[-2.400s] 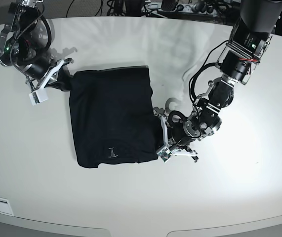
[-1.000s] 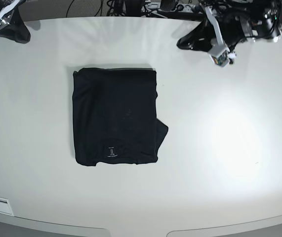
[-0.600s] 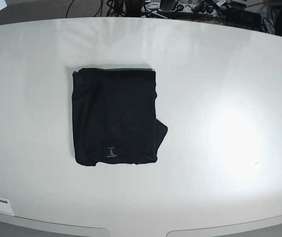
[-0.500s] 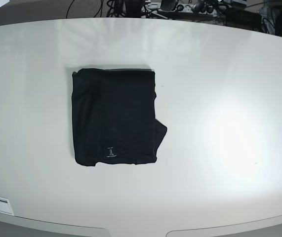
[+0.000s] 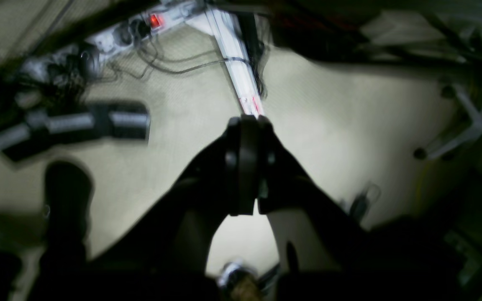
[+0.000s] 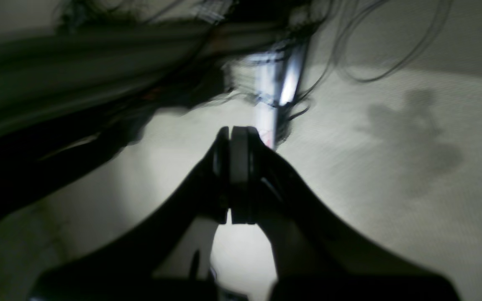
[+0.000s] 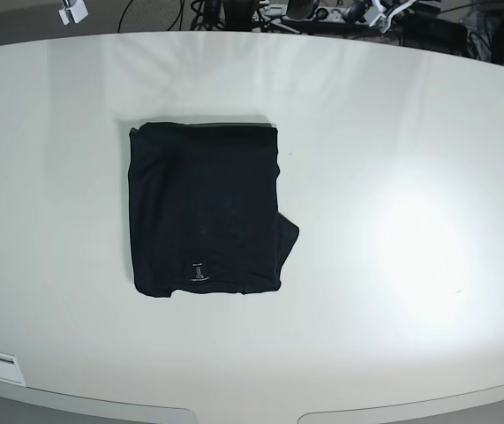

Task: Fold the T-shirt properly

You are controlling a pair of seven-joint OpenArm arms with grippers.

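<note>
The large, plain black soft-cloth T-shirt [image 7: 206, 210] lies folded into a compact, roughly square packet left of centre on the wide white table [image 7: 410, 177], its small pale logo mark [image 7: 199, 272] near the front edge and one corner of cloth poking out at the lower right side. Compared with about two seconds ago, when both arms were low at the packet's edges, the arms have withdrawn: only small pale tips are now visible at the top margin of the base view, one at upper left [image 7: 72, 11] and one at upper right [image 7: 384, 13], well apart from the shirt. The packet has kept its position and outline over the last second. Judgement: the fold appears finished or nearly so, with only the protruding corner untidy; the retreat reads as an end-of-task move. The wrist views add what the base view cannot: the left gripper [image 5: 247, 165] has its dark fingers pressed together with nothing between them, and the right gripper [image 6: 237, 175] is likewise clenched and empty. Both wrist views are blurred and look past the table to a pale floor with cables and a power strip [image 5: 140, 25], so neither shows the shirt. Only the base view gives the garment's location and shape.
</note>
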